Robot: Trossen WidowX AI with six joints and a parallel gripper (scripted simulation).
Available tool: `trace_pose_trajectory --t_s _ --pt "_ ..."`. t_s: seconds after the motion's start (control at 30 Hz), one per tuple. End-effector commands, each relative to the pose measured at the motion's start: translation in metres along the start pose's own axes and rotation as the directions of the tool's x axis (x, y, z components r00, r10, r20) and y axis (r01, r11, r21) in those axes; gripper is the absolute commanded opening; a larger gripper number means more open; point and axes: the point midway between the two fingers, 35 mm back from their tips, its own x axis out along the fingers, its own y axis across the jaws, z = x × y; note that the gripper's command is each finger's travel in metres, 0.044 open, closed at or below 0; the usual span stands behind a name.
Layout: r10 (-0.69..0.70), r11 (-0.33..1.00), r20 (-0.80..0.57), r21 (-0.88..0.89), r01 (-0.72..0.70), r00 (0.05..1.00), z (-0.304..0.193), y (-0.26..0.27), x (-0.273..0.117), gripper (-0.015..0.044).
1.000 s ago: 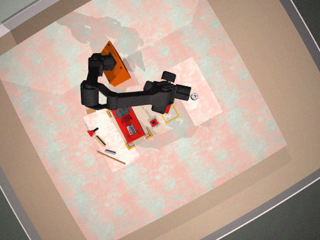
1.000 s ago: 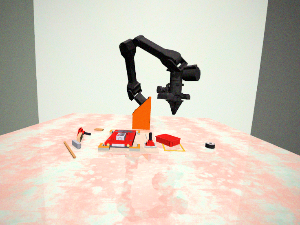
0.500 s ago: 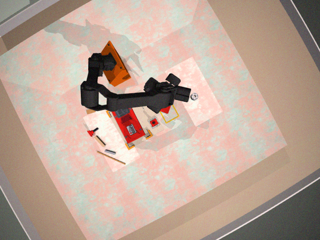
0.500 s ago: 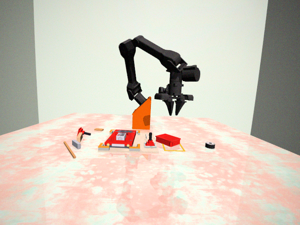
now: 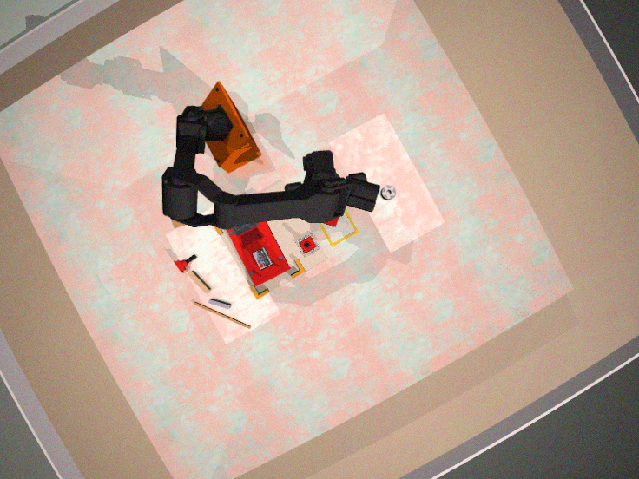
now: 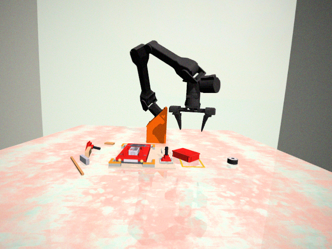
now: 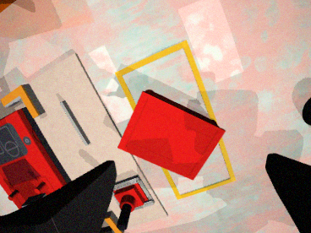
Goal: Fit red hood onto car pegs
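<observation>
Hood [image 5: 334, 222] [image 6: 186, 154] [image 7: 172, 135]: below my gripper [image 6: 191, 130] [image 7: 191, 165] and apart from it, roof up, lying across the yellow outline [image 6: 191, 166] [image 7: 199, 84] on the table [image 5: 464, 330] [image 6: 160, 209] [image 7: 270, 51]; off the car, its corners out of line with that outline.
Gripper: fingers spread wide, nothing between them, tips pointing down; from the wrist I see the hood between and beyond them.
Arm [image 5: 279, 206] [image 6: 171, 57]: rises from the orange base [image 5: 225, 163] [image 6: 149, 134], bends at a high elbow and slopes down to an upright wrist.
Car [image 5: 258, 248] [image 6: 134, 155] [image 7: 25, 160]: in its jig, engine block [image 5: 262, 258] [image 6: 133, 150] showing on top.
Red stand with black post [image 5: 306, 245] [image 6: 166, 156] [image 7: 128, 198]: between car and hood.
Black wheel [image 5: 388, 189] [image 6: 232, 160]: on the table, well apart from the hood.
Table surface: mottled pink and pale green, with brighter patches and soft shadows.
Room: pale wall [image 6: 94, 80] behind, darker grey at both sides.
</observation>
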Motion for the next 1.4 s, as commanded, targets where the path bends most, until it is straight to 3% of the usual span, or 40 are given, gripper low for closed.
trace_pose_trajectory --t_s 0.0,0.17,0.33,0.73,1.37 --pt "0.003 0.779 -0.003 0.627 -0.001 1.000 -0.010 0.004 0.011 0.0440" --pt "0.004 0.492 -0.002 0.871 0.000 1.000 -0.015 0.006 0.017 0.0440" --pt "0.005 0.135 -0.002 0.991 0.001 1.000 -0.020 0.008 0.022 0.0440" --pt "0.008 -0.466 -0.001 0.885 0.005 1.000 -0.026 0.009 0.032 0.0440" --pt "0.008 -0.486 -0.001 0.874 0.005 1.000 -0.026 0.010 0.032 0.0440"
